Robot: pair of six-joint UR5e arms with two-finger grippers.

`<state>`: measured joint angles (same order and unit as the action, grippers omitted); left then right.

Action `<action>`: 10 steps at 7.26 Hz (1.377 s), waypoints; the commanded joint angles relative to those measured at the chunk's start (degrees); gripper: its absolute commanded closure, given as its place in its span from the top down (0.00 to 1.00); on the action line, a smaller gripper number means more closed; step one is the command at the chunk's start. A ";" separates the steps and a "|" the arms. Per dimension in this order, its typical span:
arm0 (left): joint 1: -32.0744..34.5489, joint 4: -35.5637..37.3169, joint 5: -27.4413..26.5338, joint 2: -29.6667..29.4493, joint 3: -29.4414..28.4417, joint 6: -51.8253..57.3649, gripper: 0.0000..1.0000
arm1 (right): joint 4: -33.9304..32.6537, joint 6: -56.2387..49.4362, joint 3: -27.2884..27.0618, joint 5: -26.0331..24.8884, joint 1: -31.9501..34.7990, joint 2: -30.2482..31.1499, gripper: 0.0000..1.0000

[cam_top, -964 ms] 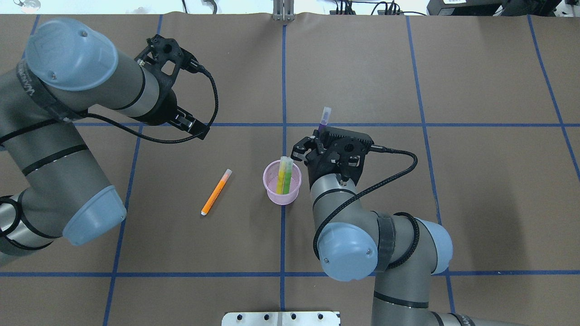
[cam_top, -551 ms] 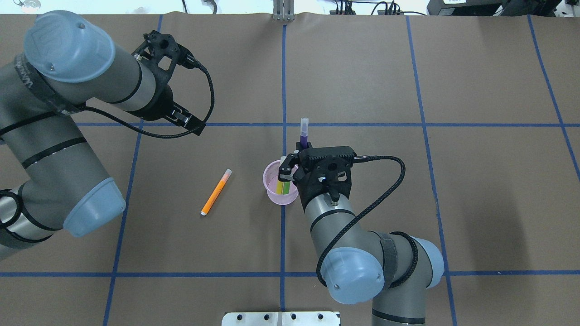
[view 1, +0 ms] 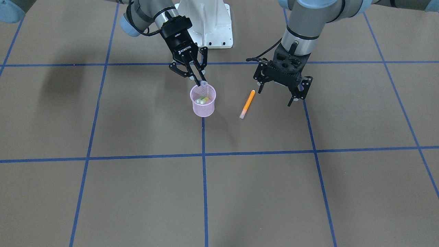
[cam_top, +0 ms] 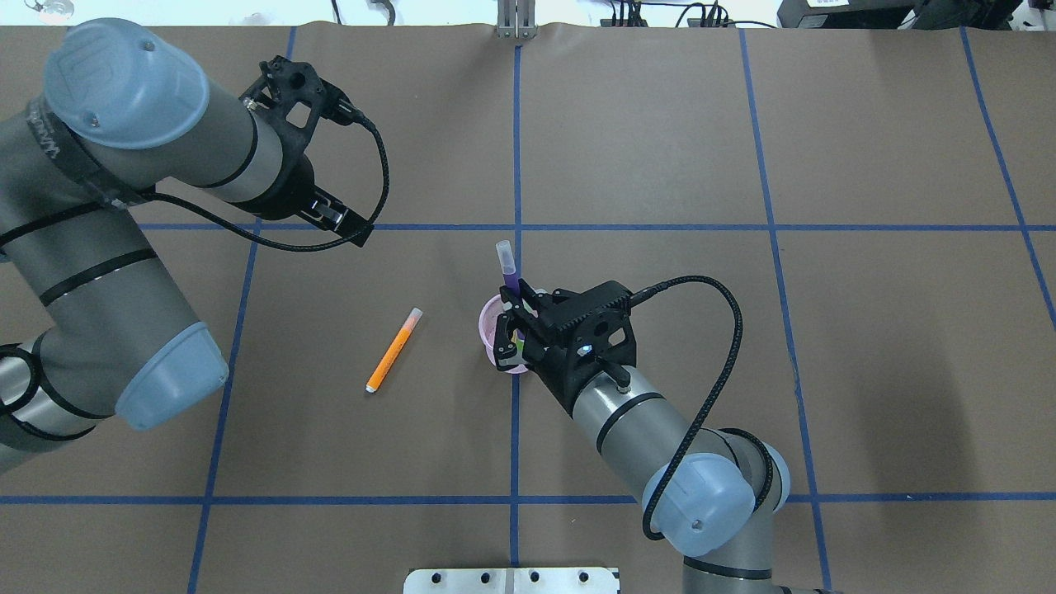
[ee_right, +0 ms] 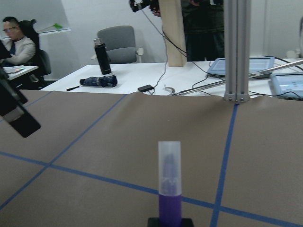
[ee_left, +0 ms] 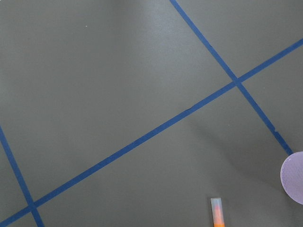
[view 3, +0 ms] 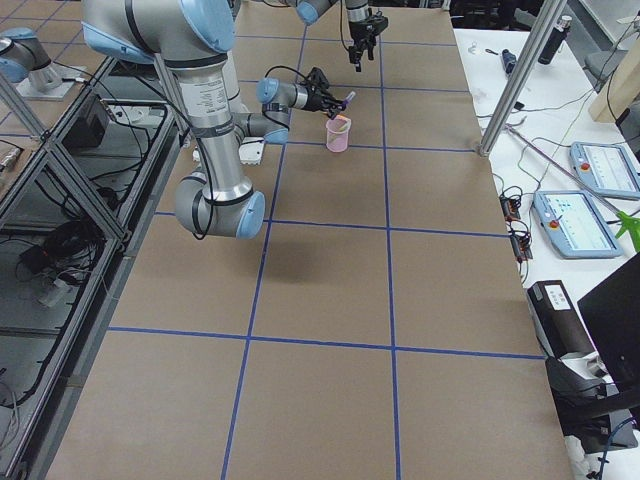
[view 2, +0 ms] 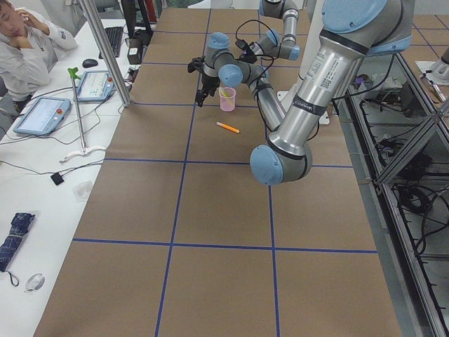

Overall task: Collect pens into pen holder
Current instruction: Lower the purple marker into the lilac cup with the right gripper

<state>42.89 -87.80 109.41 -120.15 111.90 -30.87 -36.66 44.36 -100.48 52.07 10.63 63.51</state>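
1. Front-facing: right gripper (view 1: pixel 199 81) is clamped on the purple pen (view 1: pixel 204 83), whose cap end sits over the back rim of the pen holder (view 1: pixel 203 107). A green pen (view 1: pixel 199 101) and a yellow pen (view 1: pixel 205 99) stand inside. Left gripper (view 1: pixel 276 96) has its jaws spread and empty, just at 3 o'clock of the orange pen (view 1: pixel 247 103).
2. Overhead: purple pen is tilted, cap toward 12 o'clock past the rim. Orange pen lies flat at 9 o'clock of the holder, apart from it, with bare table (view 1: pixel 137 192) all round. Left gripper is at 10 o'clock, well apart.
3. Left side: holder is far from every table edge.
4. Right side: the same; the pen here is too small, possibly just above the rim.
5. Left wrist: orange pen's cap at 6 o'clock, holder rim at 4 o'clock.
6. Right wrist: purple pen upright at 6 o'clock, with the table's far edge and a post (ee_right: pixel 236 52) beyond.
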 commanded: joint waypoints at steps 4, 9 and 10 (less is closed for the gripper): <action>0.00 -0.09 0.01 0.18 -0.02 -0.15 1.00 | 2.65 -5.87 1.07 1.98 0.79 -0.58 0.00; 0.00 -0.17 0.37 0.36 -0.02 -0.15 1.00 | 2.74 -4.91 6.17 1.89 0.97 -3.83 0.52; 0.00 -0.17 0.37 0.45 -0.02 -0.15 1.00 | 2.65 -4.21 6.26 1.46 0.97 -3.83 0.99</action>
<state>42.89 -87.96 109.77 -119.77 111.89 -31.03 -33.94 39.43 -94.74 53.87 11.60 60.05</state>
